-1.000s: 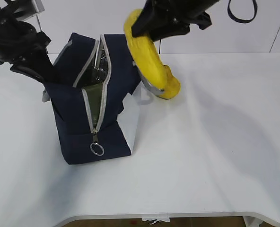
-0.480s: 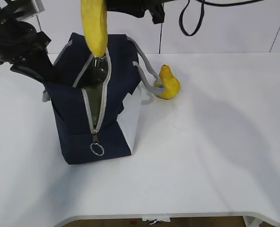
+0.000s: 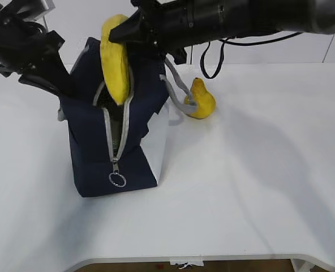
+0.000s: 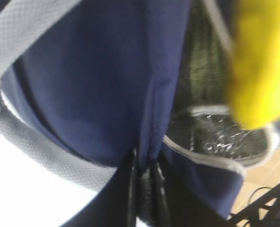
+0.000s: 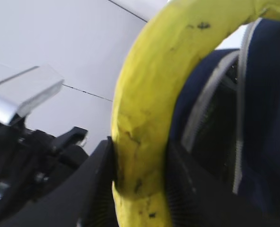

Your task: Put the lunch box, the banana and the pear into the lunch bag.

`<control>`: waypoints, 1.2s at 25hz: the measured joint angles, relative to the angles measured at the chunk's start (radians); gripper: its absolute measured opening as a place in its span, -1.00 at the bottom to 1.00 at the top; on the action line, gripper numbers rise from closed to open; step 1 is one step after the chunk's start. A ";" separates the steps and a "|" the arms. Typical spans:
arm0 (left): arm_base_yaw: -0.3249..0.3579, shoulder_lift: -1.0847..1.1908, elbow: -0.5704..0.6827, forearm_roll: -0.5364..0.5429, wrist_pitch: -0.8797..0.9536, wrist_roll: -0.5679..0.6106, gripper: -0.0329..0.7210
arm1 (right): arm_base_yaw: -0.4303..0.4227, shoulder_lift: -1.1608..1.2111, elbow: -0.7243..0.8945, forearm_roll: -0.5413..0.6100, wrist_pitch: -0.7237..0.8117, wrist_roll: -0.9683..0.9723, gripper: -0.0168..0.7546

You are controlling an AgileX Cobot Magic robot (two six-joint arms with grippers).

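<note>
Exterior view: we look down at a slant from in front of the white table (image 3: 258, 187), far enough back to take in the whole lunch bag (image 3: 91, 150).

Left wrist view: we sit almost against the bag's navy side, looking along the fabric toward its open mouth; picture is blurred.

Right wrist view: we look along the banana (image 5: 144, 127) from very close, toward the left arm.

All three views share the banana and the bag's open mouth.
</note>
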 joint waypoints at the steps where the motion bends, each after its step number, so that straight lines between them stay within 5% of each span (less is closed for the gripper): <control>1: 0.000 0.000 0.000 0.000 0.000 0.000 -0.87 | 0.000 0.008 0.000 -0.015 0.007 -0.001 -0.24; 8: 0.000 0.000 0.000 -0.058 0.000 0.000 -0.87 | 0.000 0.012 0.000 -0.266 0.025 -0.007 -0.24; 17: 0.000 0.000 0.000 -0.102 0.000 0.000 -0.87 | 0.002 0.012 -0.008 -0.304 0.090 -0.007 -0.22; 25: 0.000 0.000 0.000 -0.108 0.000 0.000 -0.87 | 0.002 0.012 -0.008 -0.378 0.146 0.034 0.28; 30: 0.000 0.000 0.000 -0.110 0.000 0.000 -0.87 | 0.002 0.012 -0.054 -0.437 0.167 0.091 0.40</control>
